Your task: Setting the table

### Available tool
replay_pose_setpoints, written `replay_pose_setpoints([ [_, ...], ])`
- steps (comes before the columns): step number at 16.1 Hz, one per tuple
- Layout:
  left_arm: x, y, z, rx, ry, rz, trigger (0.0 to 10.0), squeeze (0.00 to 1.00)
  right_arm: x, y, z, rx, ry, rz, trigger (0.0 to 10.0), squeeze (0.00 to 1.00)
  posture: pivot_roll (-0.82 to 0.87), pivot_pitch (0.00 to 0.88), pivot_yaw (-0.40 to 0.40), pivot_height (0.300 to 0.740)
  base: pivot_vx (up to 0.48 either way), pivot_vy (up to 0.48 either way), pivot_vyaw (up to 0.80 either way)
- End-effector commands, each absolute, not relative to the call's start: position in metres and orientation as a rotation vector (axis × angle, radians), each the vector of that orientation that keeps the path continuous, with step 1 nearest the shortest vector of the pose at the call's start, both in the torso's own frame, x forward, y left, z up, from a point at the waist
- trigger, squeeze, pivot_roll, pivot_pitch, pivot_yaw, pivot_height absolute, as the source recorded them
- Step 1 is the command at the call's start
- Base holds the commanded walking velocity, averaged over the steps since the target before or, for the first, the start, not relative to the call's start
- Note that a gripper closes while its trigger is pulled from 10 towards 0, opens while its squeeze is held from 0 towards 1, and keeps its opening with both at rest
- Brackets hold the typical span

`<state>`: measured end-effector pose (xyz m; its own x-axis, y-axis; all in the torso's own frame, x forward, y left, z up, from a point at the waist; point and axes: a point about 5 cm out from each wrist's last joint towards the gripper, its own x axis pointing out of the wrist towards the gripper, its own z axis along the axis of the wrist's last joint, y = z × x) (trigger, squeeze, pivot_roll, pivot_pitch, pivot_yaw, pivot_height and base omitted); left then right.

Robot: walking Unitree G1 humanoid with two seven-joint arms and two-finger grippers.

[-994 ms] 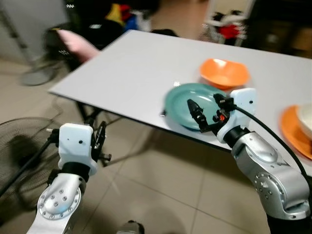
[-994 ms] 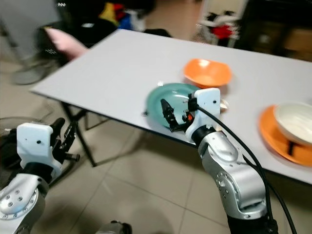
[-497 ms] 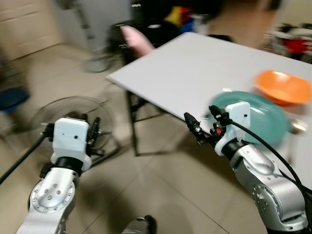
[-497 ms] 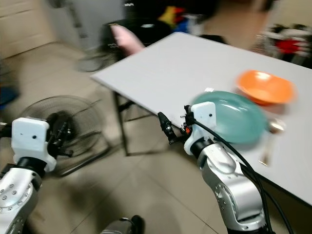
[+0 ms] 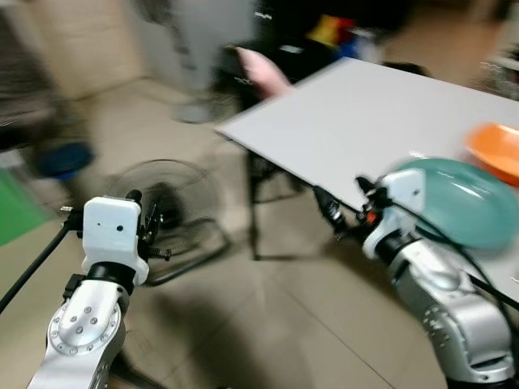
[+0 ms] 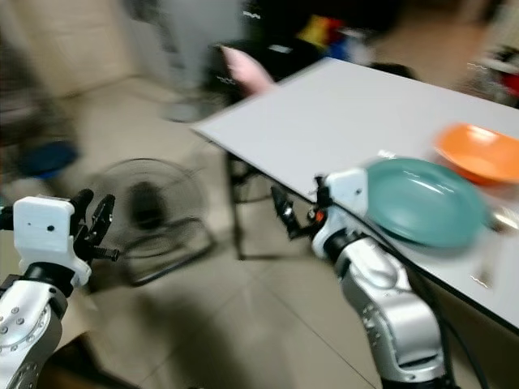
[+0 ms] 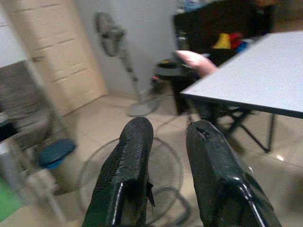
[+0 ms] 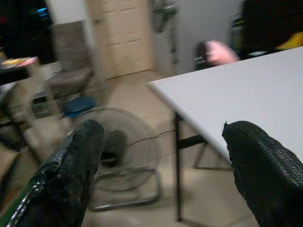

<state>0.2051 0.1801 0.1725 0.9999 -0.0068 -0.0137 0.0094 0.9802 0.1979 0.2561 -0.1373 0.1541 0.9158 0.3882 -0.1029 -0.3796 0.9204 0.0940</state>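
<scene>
My right gripper (image 6: 285,212) hangs with its fingers spread wide and empty, just off the near edge of the flat grey table (image 6: 340,121). The round teal plate (image 6: 422,201) lies on the table beyond and to the right of those fingers, an orange bowl (image 6: 478,150) past it. My left gripper (image 7: 165,156), fingers slightly parted, points toward a floor fan (image 5: 174,207), well apart. The right arm is clearly nearer the plate.
</scene>
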Motion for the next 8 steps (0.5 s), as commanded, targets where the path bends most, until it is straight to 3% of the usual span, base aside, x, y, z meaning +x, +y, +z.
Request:
replay_pose_setpoints([
  [1, 0.2035, 0.1839, 0.1702, 0.198, 0.031, 0.015, 10.0, 0.0, 0.2579, -0.129, 0.1532, 0.088, 0.134, 0.43, 10.0, 0.0, -0.01, 0.0, 0.059, 0.74, 0.0, 0.0, 0.8],
  [4, 0.2017, 0.1813, 0.168, 0.195, 0.039, 0.011, 10.0, 0.0, 0.2601, -0.1266, 0.1535, 0.094, 0.132, 0.439, 10.0, 0.0, -0.01, 0.0, 0.051, 0.74, 0.0, 0.0, 0.8],
  [8, 0.2002, 0.1836, 0.1676, 0.195, 0.044, 0.023, 10.0, 0.0, 0.2634, -0.1272, 0.151, 0.087, 0.145, 0.43, 10.0, 0.0, 0.0, 0.0, 0.038, 0.74, 0.0, 0.303, 0.8],
])
